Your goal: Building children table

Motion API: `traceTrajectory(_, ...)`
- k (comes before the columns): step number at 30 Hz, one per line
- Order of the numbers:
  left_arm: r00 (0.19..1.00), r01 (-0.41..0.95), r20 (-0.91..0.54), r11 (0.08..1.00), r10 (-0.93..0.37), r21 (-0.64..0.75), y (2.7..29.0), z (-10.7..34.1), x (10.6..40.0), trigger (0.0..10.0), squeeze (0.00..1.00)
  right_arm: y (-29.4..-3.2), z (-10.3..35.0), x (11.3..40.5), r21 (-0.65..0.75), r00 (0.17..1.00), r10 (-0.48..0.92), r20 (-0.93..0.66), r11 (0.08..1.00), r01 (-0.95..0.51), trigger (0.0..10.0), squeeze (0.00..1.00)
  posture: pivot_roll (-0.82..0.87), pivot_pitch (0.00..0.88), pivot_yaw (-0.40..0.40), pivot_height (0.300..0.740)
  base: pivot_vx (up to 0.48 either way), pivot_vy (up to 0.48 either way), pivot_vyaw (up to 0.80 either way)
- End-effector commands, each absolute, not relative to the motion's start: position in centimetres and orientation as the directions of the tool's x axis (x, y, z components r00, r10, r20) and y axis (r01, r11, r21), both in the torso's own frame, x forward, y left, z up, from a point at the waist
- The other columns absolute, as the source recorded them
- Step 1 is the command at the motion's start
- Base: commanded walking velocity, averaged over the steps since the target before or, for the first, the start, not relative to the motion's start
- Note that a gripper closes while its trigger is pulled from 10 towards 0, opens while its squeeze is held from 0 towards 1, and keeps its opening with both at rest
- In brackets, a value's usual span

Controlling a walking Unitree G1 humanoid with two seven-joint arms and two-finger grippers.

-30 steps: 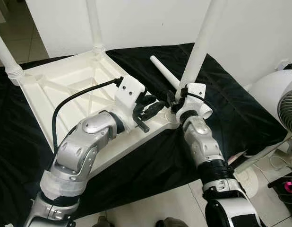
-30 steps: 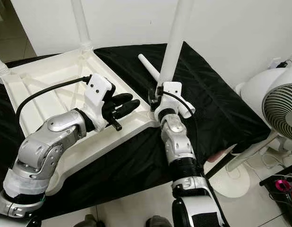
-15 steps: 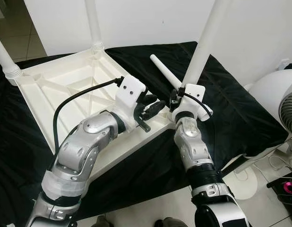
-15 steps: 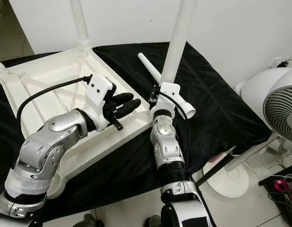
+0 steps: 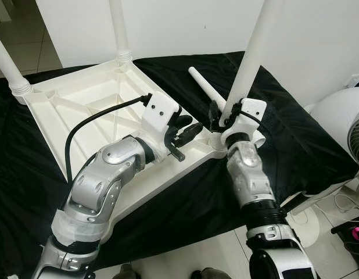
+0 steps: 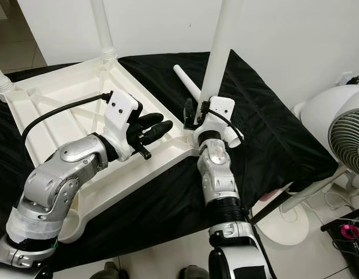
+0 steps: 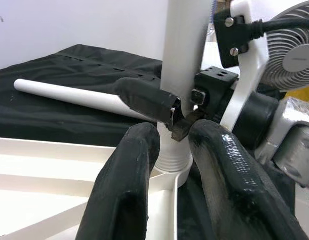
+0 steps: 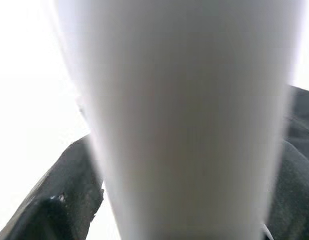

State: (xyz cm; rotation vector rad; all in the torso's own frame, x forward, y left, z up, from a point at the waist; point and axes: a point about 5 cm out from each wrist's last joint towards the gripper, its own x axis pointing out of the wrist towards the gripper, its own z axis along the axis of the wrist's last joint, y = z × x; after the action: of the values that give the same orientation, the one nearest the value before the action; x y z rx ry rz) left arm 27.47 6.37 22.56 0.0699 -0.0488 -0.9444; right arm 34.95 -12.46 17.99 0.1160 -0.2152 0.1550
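Fingers of your right gripper are open around the upright table leg at the upturned tabletop's near corner, now moving up along it as it stands in its socket, while your left gripper is hovering unclenched alongside.

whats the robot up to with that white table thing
The robot is putting together a small white plastic table, which lies upside down on a black cloth. Its right gripper is open around an upright white leg standing in the table's near corner socket. The left gripper hovers beside that corner, fingers open, holding nothing. Two legs stand fitted at the far corners, and one more loose white leg lies on the cloth behind the right gripper.
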Motion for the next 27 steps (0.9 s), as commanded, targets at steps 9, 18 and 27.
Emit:
traceTrajectory(9, 0.579, 0.813, -0.018, 0.575, -0.815, 0.091, 5.2, 21.6, 26.8, 10.0, 0.0, -14.8, 16.5, 34.7, -0.098, 0.865, 0.487, 0.124, 0.873, -0.478, 10.0, 0.0, -0.05, 0.0, 0.003, 0.74, 0.0, 0.0, 0.0)
traceTrajectory(18, 0.585, 0.809, -0.066, 0.576, -0.808, 0.113, 4.3, 19.9, 26.6, 10.0, 0.0, -15.8, 15.7, 35.3, -0.126, 0.806, 0.59, 0.038, 0.803, -0.582, 10.0, 0.0, -0.04, 0.0, 0.005, 0.74, 0.0, 0.0, 0.0)
traceTrajectory(27, 0.614, 0.788, -0.105, 0.599, -0.782, 0.144, 4.2, 18.5, 26.8, 10.0, 0.0, -16.3, 15.6, 36.2, -0.16, 0.798, 0.602, 0.005, 0.789, -0.594, 10.0, 0.0, -0.04, 0.0, 0.007, 0.74, 0.0, 0.0, 0.0)
